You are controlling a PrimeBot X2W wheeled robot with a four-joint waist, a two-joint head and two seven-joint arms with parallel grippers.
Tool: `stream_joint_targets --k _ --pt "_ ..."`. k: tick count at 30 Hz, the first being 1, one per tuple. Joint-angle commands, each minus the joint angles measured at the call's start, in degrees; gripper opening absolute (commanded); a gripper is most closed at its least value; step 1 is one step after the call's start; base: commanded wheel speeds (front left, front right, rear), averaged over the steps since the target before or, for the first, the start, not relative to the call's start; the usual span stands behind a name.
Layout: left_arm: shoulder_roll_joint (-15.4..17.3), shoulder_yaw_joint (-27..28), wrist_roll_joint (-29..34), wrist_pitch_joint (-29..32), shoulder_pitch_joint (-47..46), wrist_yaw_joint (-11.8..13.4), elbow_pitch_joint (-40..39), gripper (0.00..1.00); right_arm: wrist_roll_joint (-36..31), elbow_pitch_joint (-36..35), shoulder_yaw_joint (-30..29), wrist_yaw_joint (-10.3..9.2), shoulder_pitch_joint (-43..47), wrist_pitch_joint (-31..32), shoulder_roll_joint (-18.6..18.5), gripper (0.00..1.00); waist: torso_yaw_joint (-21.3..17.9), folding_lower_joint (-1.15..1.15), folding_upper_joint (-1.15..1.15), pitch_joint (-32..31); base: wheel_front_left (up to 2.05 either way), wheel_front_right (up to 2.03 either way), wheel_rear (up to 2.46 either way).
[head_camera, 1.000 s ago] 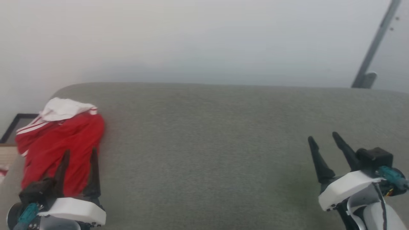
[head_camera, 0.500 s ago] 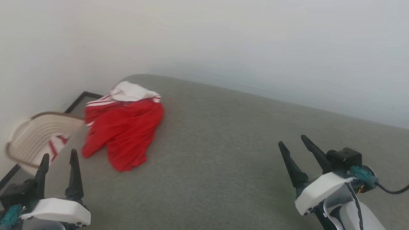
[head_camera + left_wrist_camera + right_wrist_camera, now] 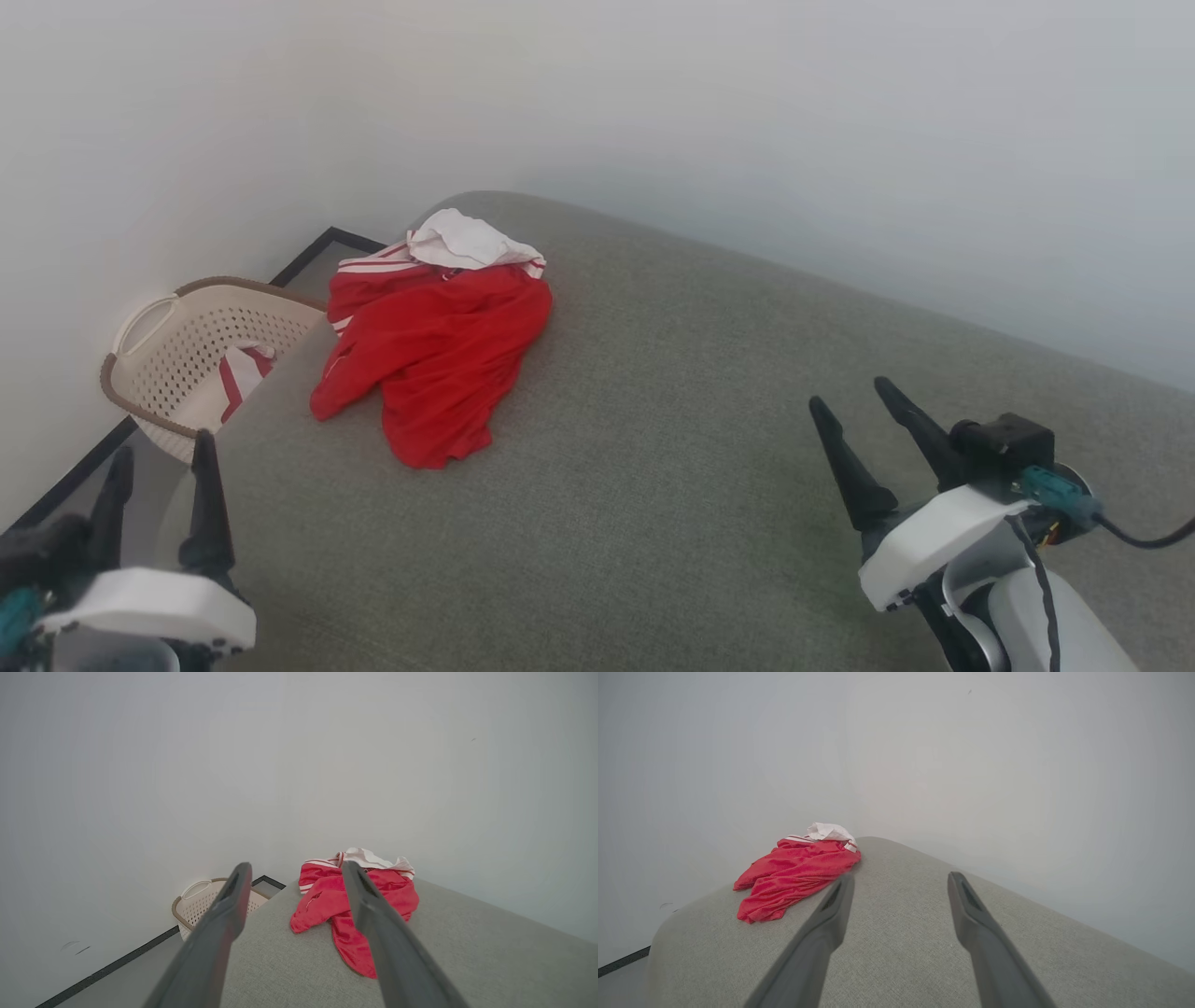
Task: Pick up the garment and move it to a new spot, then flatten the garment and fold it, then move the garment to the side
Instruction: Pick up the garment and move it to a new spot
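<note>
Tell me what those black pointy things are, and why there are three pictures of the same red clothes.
This is a robot with two arms. The black things are its long dark fingers; each pair makes jaws for grabbing. One picture comes from a camera on its head, looking down. The other two come from cameras on its left and right wrists, looking along the fingers. On the grey fabric cushion lies a crumpled bright red soft garment with white striped trim. Beside the cushion stands a cream plastic basket with holes, with a small white cloth with a red stripe inside. Both jaws are open and hold nothing.
</note>
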Motion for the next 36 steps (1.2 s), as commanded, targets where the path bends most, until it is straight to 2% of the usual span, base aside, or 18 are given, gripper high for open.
stream_joint_targets --k 1,9,19,27,36 --pt "0.62 -0.03 -0.59 0.77 -1.63 -0.47 0.06 1.0 0.4 0.32 -0.43 -0.03 0.03 -0.4 -0.33 1.0 -0.1 0.0 0.0 0.16 0.0 0.0 0.0" --pt "3.15 0.57 -3.14 4.1 -7.96 -2.83 2.64 1.0 -0.42 -2.01 -1.4 -0.03 -1.61 1.27 -2.02 1.0 -5.02 0.0 0.0 4.8 0.0 0.0 0.0" --pt "6.61 0.56 -6.39 8.89 -21.97 -6.45 10.91 1.0 -1.24 -8.65 -4.17 -0.02 -5.54 4.05 -6.15 1.0 -13.52 0.0 0.0 16.67 0.0 0.0 0.0" --pt "8.95 -0.67 -8.69 15.84 -34.39 -8.48 23.42 1.0 -1.58 -14.31 -6.28 -0.02 -8.45 5.35 -8.05 1.0 -18.58 0.0 0.0 26.52 0.0 0.0 0.0" --pt "9.62 -4.1 -8.81 27.37 -45.54 -7.76 40.68 1.0 -2.12 -18.64 -7.24 -0.02 -10.03 6.66 -9.38 1.0 -20.79 0.0 0.0 33.34 0.0 0.0 0.0"
